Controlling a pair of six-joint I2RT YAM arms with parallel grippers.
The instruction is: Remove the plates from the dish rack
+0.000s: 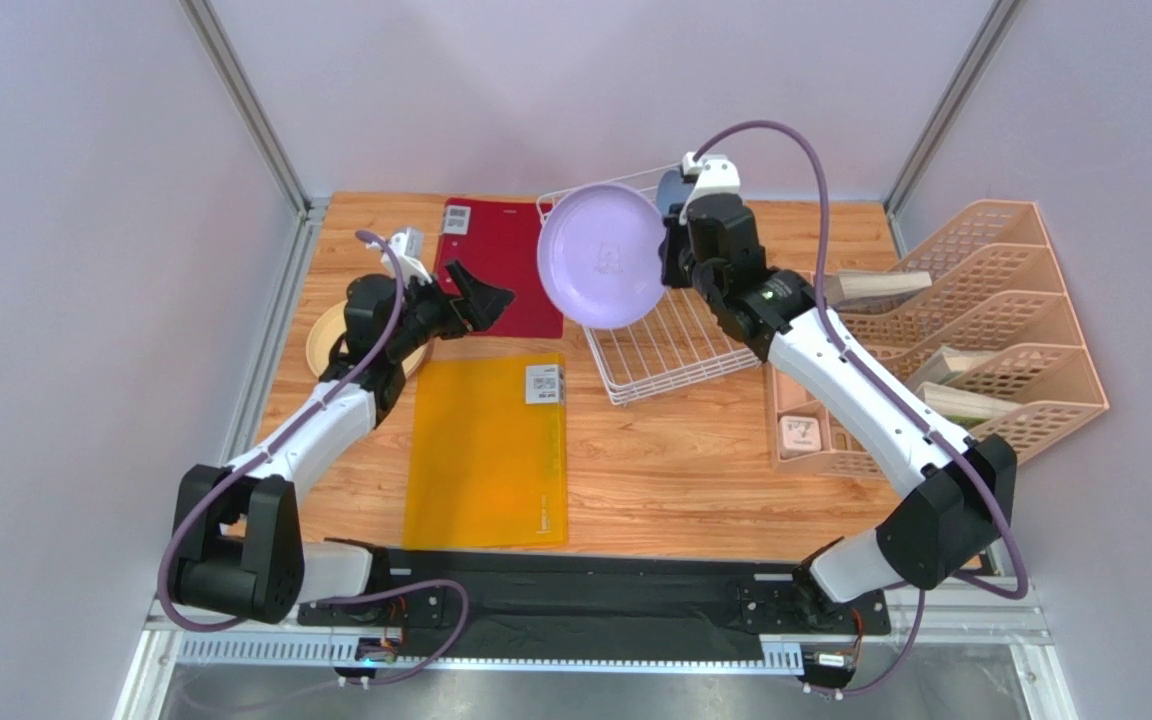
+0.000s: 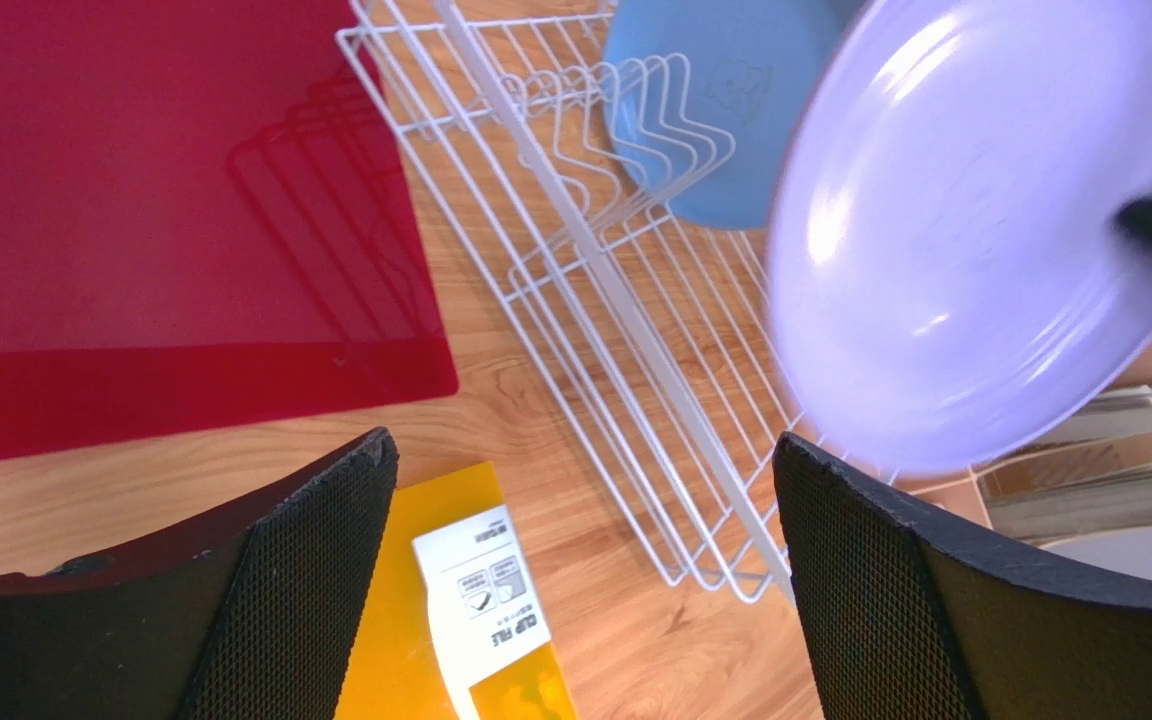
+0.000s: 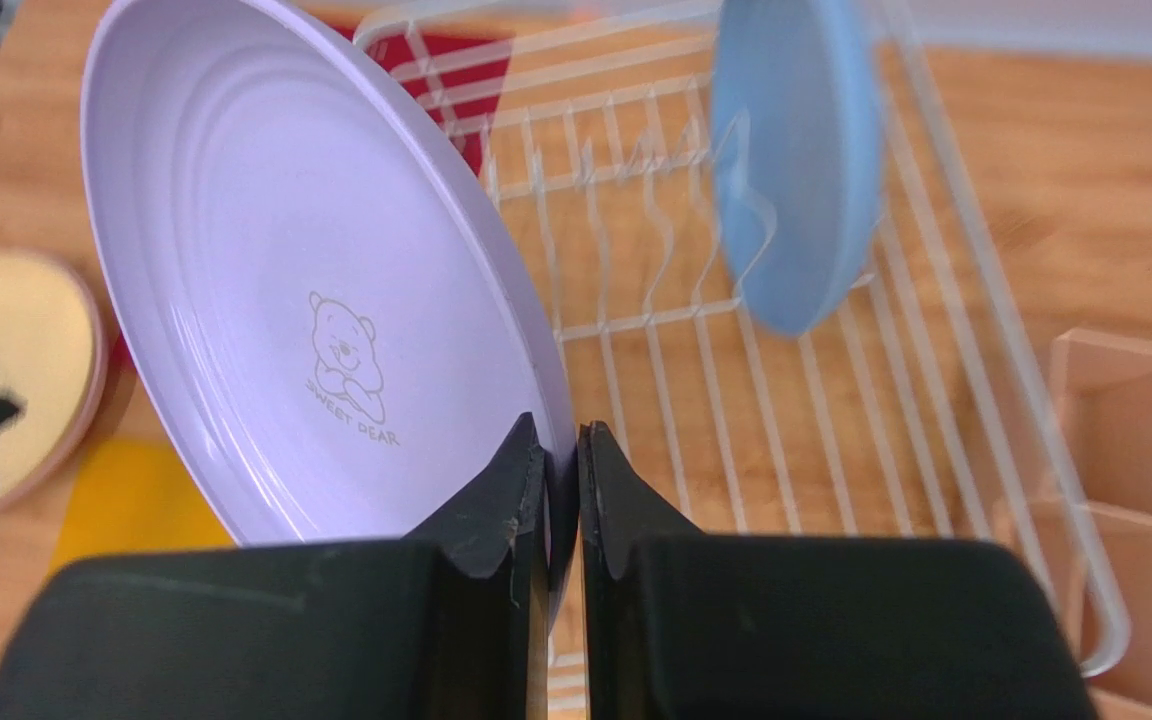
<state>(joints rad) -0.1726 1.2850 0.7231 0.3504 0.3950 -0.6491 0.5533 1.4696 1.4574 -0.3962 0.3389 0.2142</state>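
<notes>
Right wrist: lavender plate [image 3: 312, 300] (hollow leftward).

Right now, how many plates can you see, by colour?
lavender plate: 1
light blue plate: 1
cream plate: 1
Total: 3

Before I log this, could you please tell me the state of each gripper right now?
Left gripper: open, empty.
Right gripper: shut on the lavender plate.

A red folder [image 1: 522, 255], yellow folder [image 1: 485, 450] and peach file organiser [image 1: 1025, 300] sit on the wooden table [image 1: 672, 465].
</notes>
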